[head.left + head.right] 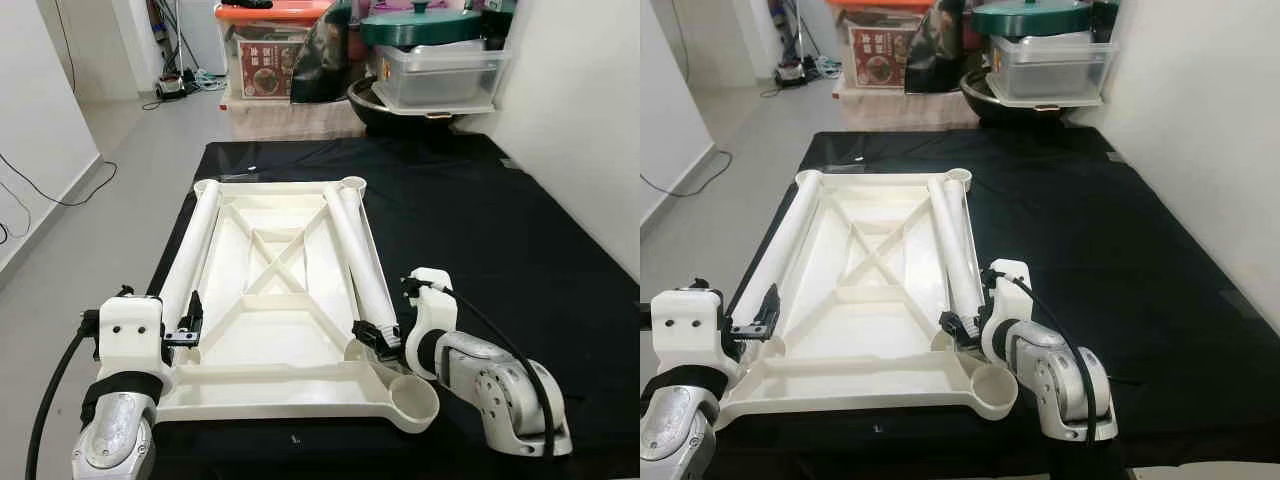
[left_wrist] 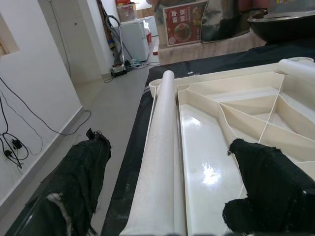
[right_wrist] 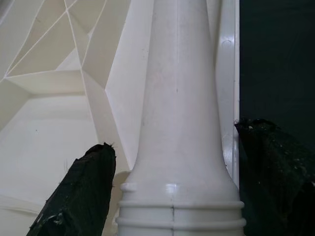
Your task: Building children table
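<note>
Twin head views down over the upturned tabletop point(image 1: 270, 290); wrist views close along its legs.

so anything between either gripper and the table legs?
Nothing visible. The left gripper straddles the near end of the left leg, fingers open on either side. The right gripper does the same at the threaded end of the right leg. Both legs lie on the upturned tabletop.

Black mat point(image 1: 520, 240) is lying open right of the tabletop point(image 1: 280, 300); stacked bins point(image 1: 440, 70) are blocking its far end
</note>
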Robot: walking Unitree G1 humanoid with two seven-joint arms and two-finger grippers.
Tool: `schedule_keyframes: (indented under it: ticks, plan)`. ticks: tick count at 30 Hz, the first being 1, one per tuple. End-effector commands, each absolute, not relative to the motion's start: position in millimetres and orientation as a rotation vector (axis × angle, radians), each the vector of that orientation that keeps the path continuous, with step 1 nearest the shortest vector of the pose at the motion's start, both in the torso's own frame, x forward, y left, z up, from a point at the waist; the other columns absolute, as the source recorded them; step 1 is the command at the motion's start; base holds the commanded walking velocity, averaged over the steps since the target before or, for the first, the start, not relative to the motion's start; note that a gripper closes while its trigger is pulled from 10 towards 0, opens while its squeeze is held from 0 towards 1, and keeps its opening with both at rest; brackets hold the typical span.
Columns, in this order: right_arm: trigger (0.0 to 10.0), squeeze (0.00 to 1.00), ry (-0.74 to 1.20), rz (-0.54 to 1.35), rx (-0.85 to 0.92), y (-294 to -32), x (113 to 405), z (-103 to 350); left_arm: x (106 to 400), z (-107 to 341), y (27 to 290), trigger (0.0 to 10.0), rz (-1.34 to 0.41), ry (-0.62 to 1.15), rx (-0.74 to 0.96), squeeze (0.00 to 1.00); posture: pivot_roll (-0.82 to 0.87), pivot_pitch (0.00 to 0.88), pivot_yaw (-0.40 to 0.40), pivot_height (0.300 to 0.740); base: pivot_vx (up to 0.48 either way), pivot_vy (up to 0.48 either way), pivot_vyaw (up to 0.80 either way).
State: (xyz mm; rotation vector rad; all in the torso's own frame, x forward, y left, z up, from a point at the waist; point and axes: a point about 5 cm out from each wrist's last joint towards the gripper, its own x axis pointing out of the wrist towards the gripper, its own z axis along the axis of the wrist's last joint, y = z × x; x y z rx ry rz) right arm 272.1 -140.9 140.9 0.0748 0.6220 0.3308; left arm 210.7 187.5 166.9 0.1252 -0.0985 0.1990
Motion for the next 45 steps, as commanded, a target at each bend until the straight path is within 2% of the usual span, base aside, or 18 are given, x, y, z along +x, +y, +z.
schedule_keyframes:
  ticks: [1,6,7,8,9,12,18,25,28,30,32,34,36,37,39,40,41,45]
  plan:
    - [10.0,0.00,0.645,0.343,0.077,-139.1,268.7,139.9,210.2,165.6,188.7,10.0,0.201,-0.083,0.140,0.00,-0.01,0.000,-0.019,0.740,0.000,0.000,0.00]
    - [10.0,0.00,0.700,0.298,0.079,-144.2,266.7,124.4,209.3,164.6,187.2,10.0,0.202,-0.075,0.144,0.00,0.00,0.000,-0.025,0.740,0.000,0.000,0.00]
    - [4.1,0.00,0.713,0.285,0.086,-145.4,265.9,121.1,209.1,164.6,187.5,10.0,0.205,-0.072,0.148,0.00,0.01,0.000,-0.026,0.740,0.000,0.000,0.00]
    - [4.1,0.00,0.713,0.285,0.086,-145.4,265.9,121.1,209.1,164.6,187.5,10.0,0.205,-0.072,0.148,0.00,0.01,0.000,-0.026,0.740,0.000,0.000,0.00]
    - [0.0,0.00,0.702,0.263,0.102,-148.0,266.4,119.8,209.2,164.1,188.6,10.0,0.209,-0.067,0.154,0.00,0.01,0.000,-0.026,0.740,0.000,0.000,0.00]
    - [0.0,0.00,0.692,0.255,0.112,-149.0,267.0,120.2,209.3,163.6,189.2,10.0,0.210,-0.063,0.158,0.00,0.01,0.000,-0.026,0.740,0.000,0.000,0.00]
    - [0.0,0.00,0.501,0.207,0.169,-150.5,282.0,144.8,210.3,165.2,189.0,10.0,0.209,-0.070,0.157,0.00,0.00,0.000,-0.019,0.740,0.000,0.000,0.00]
    - [0.0,0.00,0.246,0.336,0.197,-137.4,288.9,180.4,212.5,167.0,189.5,10.0,0.200,-0.081,0.157,0.00,0.00,0.000,-0.008,0.740,0.000,0.000,0.00]
    - [0.0,0.00,0.066,0.430,0.211,-137.0,297.7,207.7,221.1,173.7,190.4,10.0,0.162,-0.104,0.080,0.00,0.00,0.000,-0.004,0.740,0.000,0.000,0.00]
    - [0.0,0.00,0.041,0.454,0.206,-136.7,299.0,211.6,223.1,176.0,190.4,10.0,0.150,-0.112,0.056,0.00,0.00,0.000,-0.005,0.740,0.000,0.000,0.00]
    - [0.0,0.00,-0.020,0.552,0.144,-131.3,299.5,217.7,229.8,185.3,186.1,10.0,0.080,-0.148,-0.100,0.00,0.01,0.000,-0.013,0.740,0.000,0.000,0.00]
    - [0.0,0.00,-0.020,0.552,0.144,-131.3,299.5,217.7,229.8,185.3,186.1,10.0,0.080,-0.148,-0.100,0.00,0.01,0.000,-0.013,0.740,0.000,0.000,0.00]
    - [0.0,0.00,-0.041,0.626,0.100,-125.1,297.1,216.8,233.8,193.2,180.0,10.0,0.003,-0.183,-0.193,0.00,0.01,0.000,-0.016,0.740,0.000,0.000,0.00]
    - [0.0,0.00,-0.055,0.693,0.058,-119.1,295.0,213.6,236.8,203.0,169.9,10.0,-0.112,-0.224,-0.307,0.00,0.01,0.000,-0.019,0.740,0.000,0.000,0.00]
    - [0.0,0.00,-0.055,0.693,0.058,-119.1,295.0,213.6,236.8,203.0,169.9,10.0,-0.112,-0.224,-0.307,0.00,0.01,0.000,-0.019,0.740,0.000,0.000,0.00]
    - [0.0,0.00,-0.062,0.772,0.014,-109.4,294.1,203.6,239.1,220.9,151.4,10.0,-0.313,-0.300,-0.530,0.00,0.02,0.000,-0.023,0.740,0.000,0.000,0.00]
    - [0.0,0.00,-0.064,0.786,0.006,-107.0,294.6,200.5,239.0,226.4,146.7,10.0,-0.367,-0.325,-0.604,0.00,0.02,0.000,-0.023,0.740,0.000,0.000,0.00]
    - [0.0,0.00,-0.089,0.819,0.017,-103.3,294.1,198.7,241.4,229.5,144.7,10.0,-0.402,-0.349,-0.706,0.00,0.02,0.000,-0.023,0.740,0.000,0.000,0.00]
